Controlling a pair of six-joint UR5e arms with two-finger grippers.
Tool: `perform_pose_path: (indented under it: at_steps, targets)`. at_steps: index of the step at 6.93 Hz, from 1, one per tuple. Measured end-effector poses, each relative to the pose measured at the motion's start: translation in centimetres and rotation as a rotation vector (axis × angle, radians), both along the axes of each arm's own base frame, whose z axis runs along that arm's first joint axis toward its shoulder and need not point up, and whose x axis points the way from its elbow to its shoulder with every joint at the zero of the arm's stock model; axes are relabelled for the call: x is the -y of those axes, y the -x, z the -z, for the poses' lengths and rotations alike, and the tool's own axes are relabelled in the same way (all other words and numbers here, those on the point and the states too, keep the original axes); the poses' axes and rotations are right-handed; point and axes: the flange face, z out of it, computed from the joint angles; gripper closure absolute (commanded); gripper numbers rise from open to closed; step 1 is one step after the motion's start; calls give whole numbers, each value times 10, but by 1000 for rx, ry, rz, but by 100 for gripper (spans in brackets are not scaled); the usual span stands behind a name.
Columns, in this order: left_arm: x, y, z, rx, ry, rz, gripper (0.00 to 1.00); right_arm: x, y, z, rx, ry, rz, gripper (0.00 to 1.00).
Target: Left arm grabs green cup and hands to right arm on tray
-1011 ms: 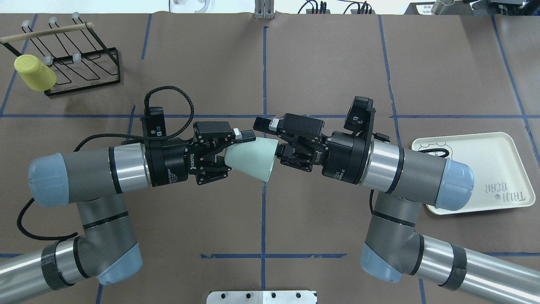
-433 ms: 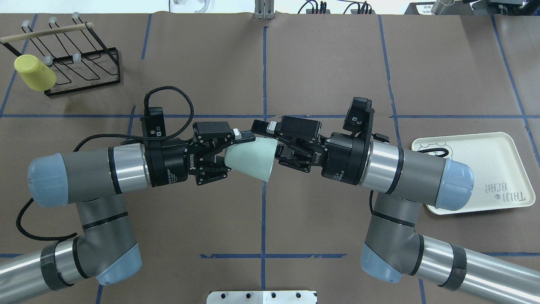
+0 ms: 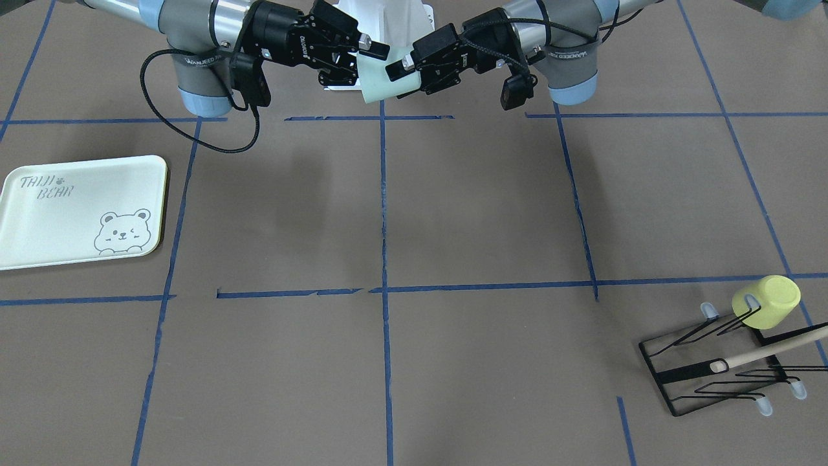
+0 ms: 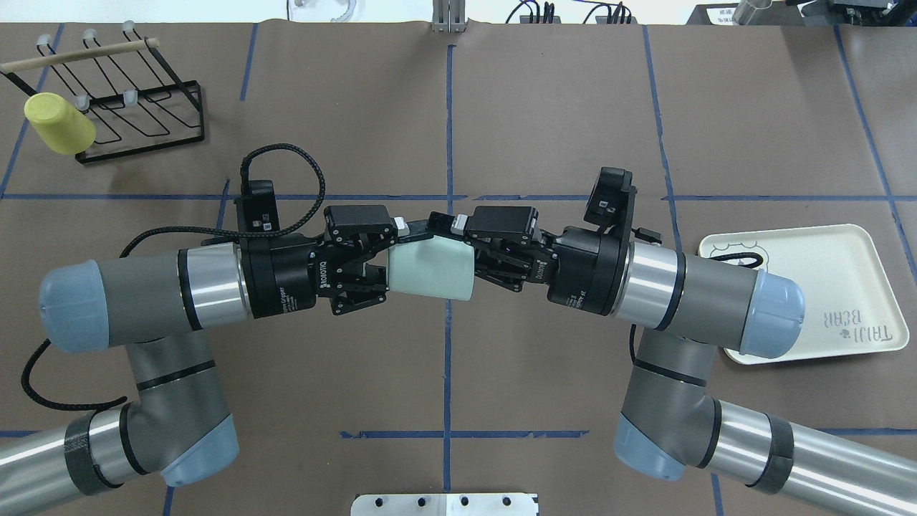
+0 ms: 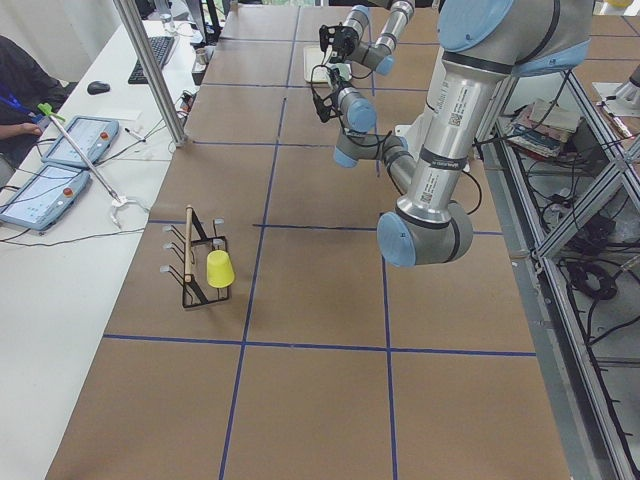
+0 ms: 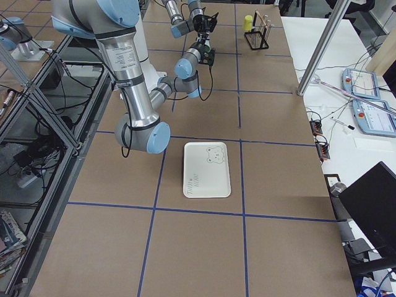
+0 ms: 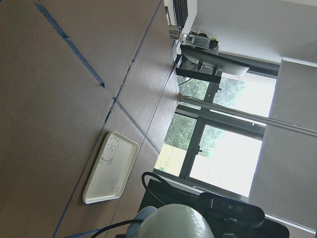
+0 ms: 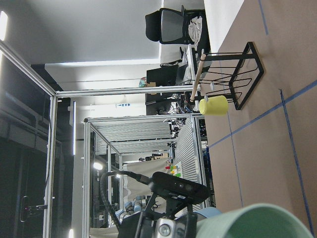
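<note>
Well, the green cup (image 4: 430, 269) is up off the bench (image 4: 559, 107), lying level on its side in the air over the middle, closer to the robot's edge than to the far edge. The left hand (image 4: 405, 261) is clenched on its narrow bottom end. The cup's open mouth points at the right hand (image 4: 458, 251), whose fingers reach along the mouth end, one of them lying against the cup's far side. Whether that hand has clamped, I cannot tell. The tray (image 4: 845, 287) lies flat toward the bench's right end, well apart from the cup, with one corner hidden beneath the right arm (image 4: 716, 287). A yellow-green cup (image 4: 59, 123) hangs tilted on a black wire rack (image 4: 136, 107) near the far edge, on the left.
</note>
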Motion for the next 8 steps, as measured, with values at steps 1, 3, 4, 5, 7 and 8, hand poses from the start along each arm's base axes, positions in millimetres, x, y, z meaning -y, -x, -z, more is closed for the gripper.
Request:
perform_pose_path:
  at_steps: [1,3,4,5,7,8]
  targets:
    - [0,0,0,-1,-1,0,40,-1,1,0,-1,0,2,70]
    - [0,0,1,-1,-4,3,0,-2,1,-1,-1,0,5,100]
    - [1,0,0,3,-9,6,0,-2,2,-1,-2,0,5,100]
    - [2,-1,-2,14,-15,10,0,-3,0,0,3,-3,5,100]
    - [6,3,0,16,-20,21,0,-5,1,1,4,-6,11,100]
    - [11,7,0,16,-21,32,0,-7,1,1,4,-7,16,100]
